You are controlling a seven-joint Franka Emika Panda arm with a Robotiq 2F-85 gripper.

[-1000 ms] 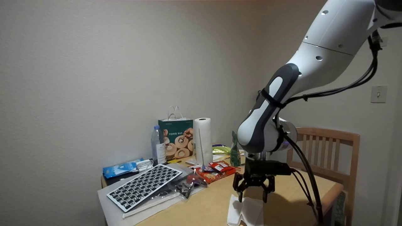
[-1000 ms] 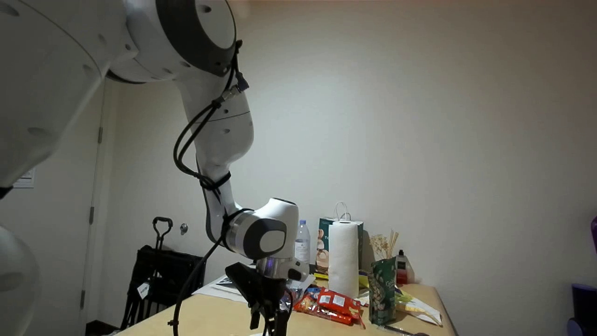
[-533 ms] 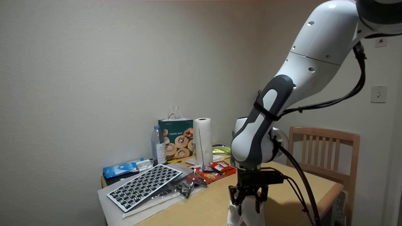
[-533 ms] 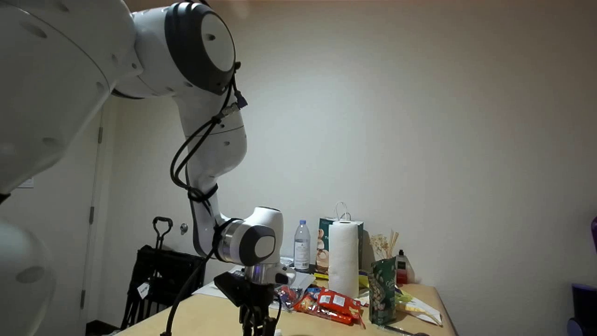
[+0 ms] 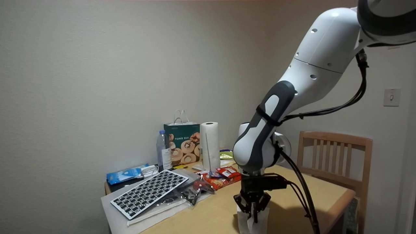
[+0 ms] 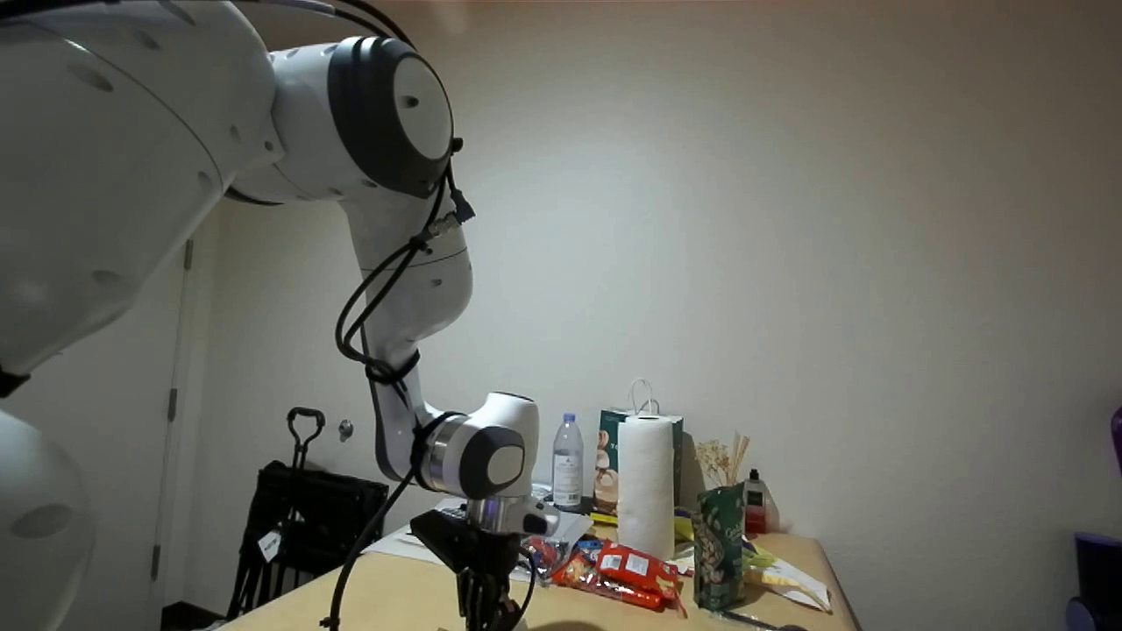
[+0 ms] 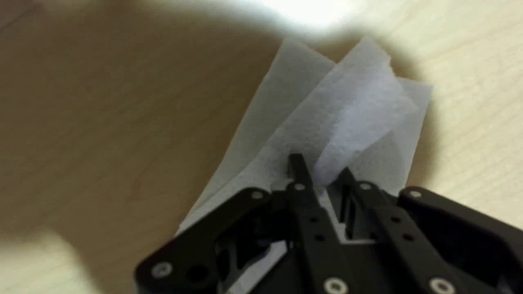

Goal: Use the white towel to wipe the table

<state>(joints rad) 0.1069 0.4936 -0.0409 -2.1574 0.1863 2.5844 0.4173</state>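
The arm (image 5: 310,65) slants down over the table (image 5: 200,216), jaws pinching the white towel (image 7: 306,130).

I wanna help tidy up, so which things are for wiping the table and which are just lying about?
For wiping:
white towel
gripper, with a fold of towel between its fingertips
table

Just lying about:
keyboard
bottle
paper bag
paper-towel roll
red packets
green pouch

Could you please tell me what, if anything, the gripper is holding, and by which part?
The gripper holds the white towel by a fold pinched between its jaws.
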